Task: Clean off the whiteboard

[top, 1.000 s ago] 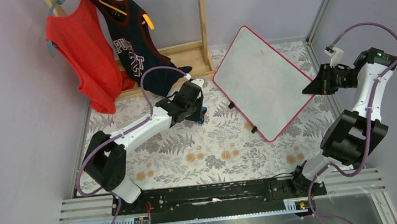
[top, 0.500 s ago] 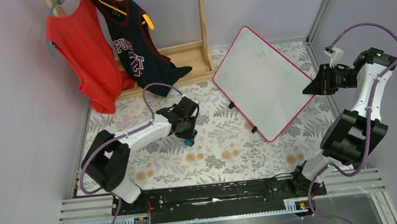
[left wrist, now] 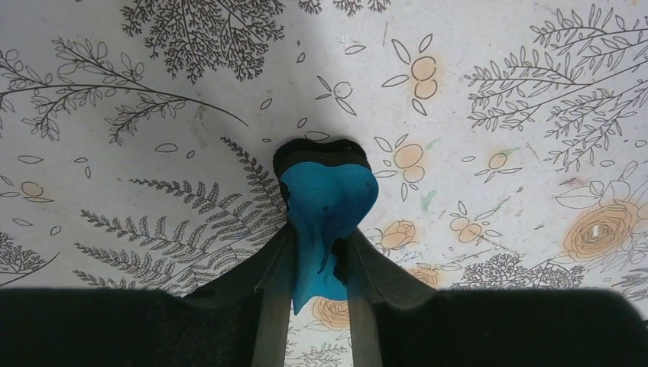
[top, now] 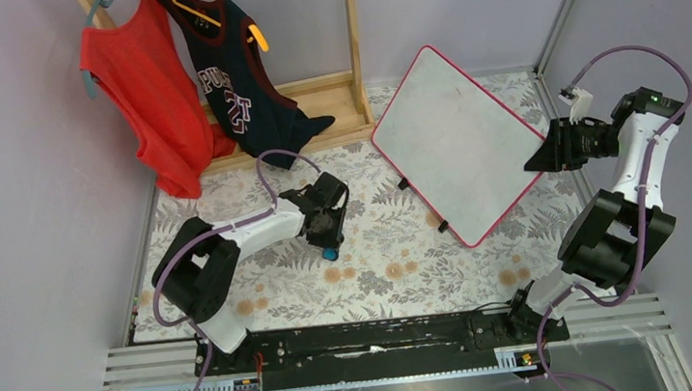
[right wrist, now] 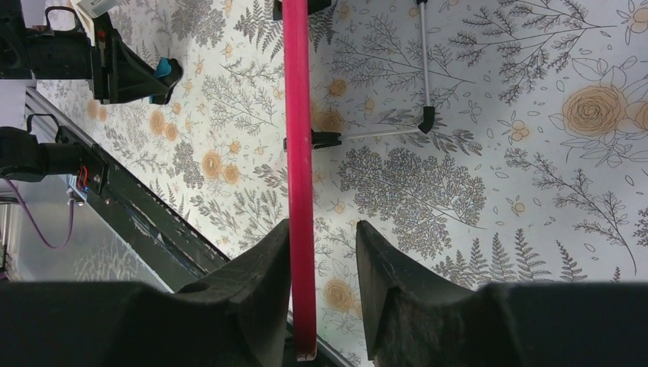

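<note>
Releasing a small blue foam eraser [left wrist: 327, 191] from the left claw [left wrist: 319, 248], low over the floral-print worktop [left wrist: 497, 92], dark pad end outward, setting it down. Straddling the pink-red frame edge of the large white rectangular whiteboard [right wrist: 297, 115] with the right claw [right wrist: 324, 229], parted, daylight beside one finger: probably steadying, not clamping. Leaves a wide crossing from left claw to board, propped on small black feet [right wrist: 426, 118].

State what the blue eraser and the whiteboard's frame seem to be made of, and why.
The eraser: likely soft foam, matte blue, backed by a black felt-like layer; it narrows where the left end effector pinched it. The whiteboard frame: probably pink-red plastic, smooth and evenly coloured; painted metal possible.
</note>
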Tool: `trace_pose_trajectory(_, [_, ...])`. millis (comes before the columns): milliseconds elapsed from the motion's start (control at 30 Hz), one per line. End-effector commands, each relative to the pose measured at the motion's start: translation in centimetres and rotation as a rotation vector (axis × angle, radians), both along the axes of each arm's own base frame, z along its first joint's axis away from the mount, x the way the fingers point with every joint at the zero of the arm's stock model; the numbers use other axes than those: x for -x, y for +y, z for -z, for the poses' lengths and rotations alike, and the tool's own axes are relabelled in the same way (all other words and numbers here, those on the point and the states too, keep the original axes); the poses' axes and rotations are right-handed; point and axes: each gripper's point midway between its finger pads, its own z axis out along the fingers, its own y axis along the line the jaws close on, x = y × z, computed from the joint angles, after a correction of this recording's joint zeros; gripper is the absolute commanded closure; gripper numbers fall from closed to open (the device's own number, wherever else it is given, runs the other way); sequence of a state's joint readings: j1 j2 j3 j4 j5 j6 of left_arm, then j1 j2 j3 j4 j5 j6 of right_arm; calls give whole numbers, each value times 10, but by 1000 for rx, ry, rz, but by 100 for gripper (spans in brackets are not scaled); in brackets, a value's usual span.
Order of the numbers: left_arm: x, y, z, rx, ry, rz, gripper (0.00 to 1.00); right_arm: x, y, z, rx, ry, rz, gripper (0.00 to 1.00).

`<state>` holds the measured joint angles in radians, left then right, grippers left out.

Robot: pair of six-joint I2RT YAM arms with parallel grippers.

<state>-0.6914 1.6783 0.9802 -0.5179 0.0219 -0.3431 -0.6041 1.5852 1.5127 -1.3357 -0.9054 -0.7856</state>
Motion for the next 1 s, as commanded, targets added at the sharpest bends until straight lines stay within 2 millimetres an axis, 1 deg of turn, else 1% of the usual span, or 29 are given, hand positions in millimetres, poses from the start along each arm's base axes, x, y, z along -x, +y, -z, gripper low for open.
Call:
trace_pose_trajectory(0, [-6,-12,1,51,-8,6,72,3,1,-6,40,-35,-14,57])
trace_pose_trajectory(233, [-7,-17,-2,78,-14,18,67,2,2,-10,44,-49,-11,52])
trace_pose_trajectory(300, [-8,-17,-4,82,-20,20,63,2,2,-12,48,-55,-10,51])
trace_pose_trajectory(400, [-8,-18,-7,90,-28,25,61,2,2,-14,52,-60,-8,51])
trace_pose_trajectory(467, [-9,-19,-10,95,-36,22,57,2,2,-15,54,-62,-8,51])
trace_pose_trajectory(600, [-14,-19,-21,104,-69,13,53,3,2,-18,57,-68,-6,51])
trace_pose_trajectory(667, [-17,-17,-25,92,-84,4,48,2,3,-19,56,-72,-5,51])
trace_pose_trajectory(700, [-19,-15,-27,85,-96,-2,47,2,3,-19,58,-72,-4,51])
trace_pose_trajectory(833, [-27,-9,-38,64,-151,-37,45,1,1,-20,67,-76,11,51])
trace_pose_trajectory(967, [-33,-8,-55,83,-215,-61,45,-6,-4,-22,85,-93,40,47])
